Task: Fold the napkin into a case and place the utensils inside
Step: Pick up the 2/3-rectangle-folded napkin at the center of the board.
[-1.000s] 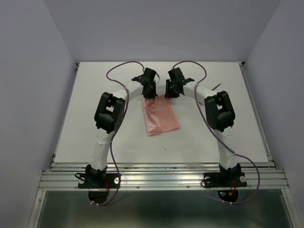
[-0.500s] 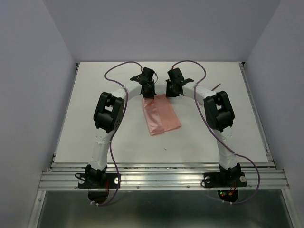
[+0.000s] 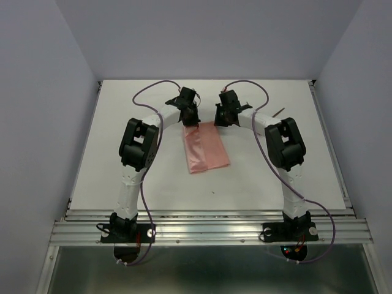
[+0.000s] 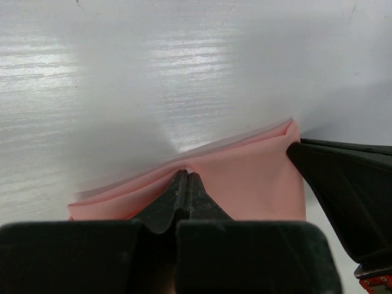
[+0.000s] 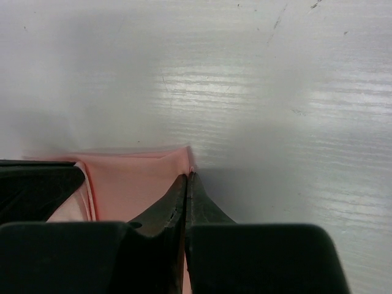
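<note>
Folding stage, not yet loading. The napkin (image 3: pixel 206 147) lay flat mid-counter (image 3: pixel 110 165) as a pink oblong, its long axis running away from the arm bases and slightly skewed. Both arms reached to its far edge.

- Left gripper (image 4: pixel 186 179): jaws pinched fully together on the far hem, cloth puckered at the tips.
- Right gripper (image 5: pixel 187 177): jaws likewise closed tight, on the far right corner of the cloth.
- Stacked edges showed along that hem in both wrist views, so at least one fold looked done.

Judged next move: open the right gripper again while the left stays still at the far edge. The thin, shiny cloth would likely shear or slip if the two arms pulled out of step.

No case was formed yet, and nothing showed inside the cloth. One thin brown utensil (image 3: pixel 280 112) lay on the counter well apart from the napkin, to the right of the right arm. A second could not be made out.
</note>
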Controlling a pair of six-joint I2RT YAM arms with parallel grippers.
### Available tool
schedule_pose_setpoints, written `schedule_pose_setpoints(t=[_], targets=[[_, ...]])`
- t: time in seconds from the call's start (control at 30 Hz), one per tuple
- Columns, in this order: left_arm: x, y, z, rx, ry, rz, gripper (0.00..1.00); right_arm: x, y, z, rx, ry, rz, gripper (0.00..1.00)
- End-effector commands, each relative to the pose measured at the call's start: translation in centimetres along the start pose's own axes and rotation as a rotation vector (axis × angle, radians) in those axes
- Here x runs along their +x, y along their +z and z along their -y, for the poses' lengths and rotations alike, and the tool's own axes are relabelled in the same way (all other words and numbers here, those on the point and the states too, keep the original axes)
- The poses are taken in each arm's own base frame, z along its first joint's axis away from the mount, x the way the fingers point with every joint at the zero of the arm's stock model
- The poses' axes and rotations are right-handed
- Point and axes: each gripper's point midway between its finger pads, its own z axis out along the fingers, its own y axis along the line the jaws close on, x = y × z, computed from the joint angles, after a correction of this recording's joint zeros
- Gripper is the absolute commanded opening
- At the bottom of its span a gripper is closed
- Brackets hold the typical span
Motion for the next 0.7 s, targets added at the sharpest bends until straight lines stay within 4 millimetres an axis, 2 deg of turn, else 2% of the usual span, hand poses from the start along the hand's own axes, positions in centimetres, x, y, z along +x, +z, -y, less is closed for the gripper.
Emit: schedule_pose_setpoints(t=[0.0,0.17,0.4,0.67], targets=[[0.4,-0.5,-1.9,-0.045,-0.028,-0.004,0.0,-0.4,-1.7,-1.1,-0.048,0.024,0.01,0.01],[0.3,-0.7,-2.6,-0.025,-0.057,-0.006,0.0,-1.0,-2.7,-2.1,-0.081,0.022,0.034,0.01],[0.6,-0.6,-2.8,-0.013,-0.068,-0.008,0.0,-1.0,-2.9,-2.9,-0.098,0.023,0.037,0.01],[0.6,-0.6,-2.7,-0.009,-0.071,-0.01,0.0,-1.5,-3.7,-5.9,-0.15,0.008,0.065,0.01]])
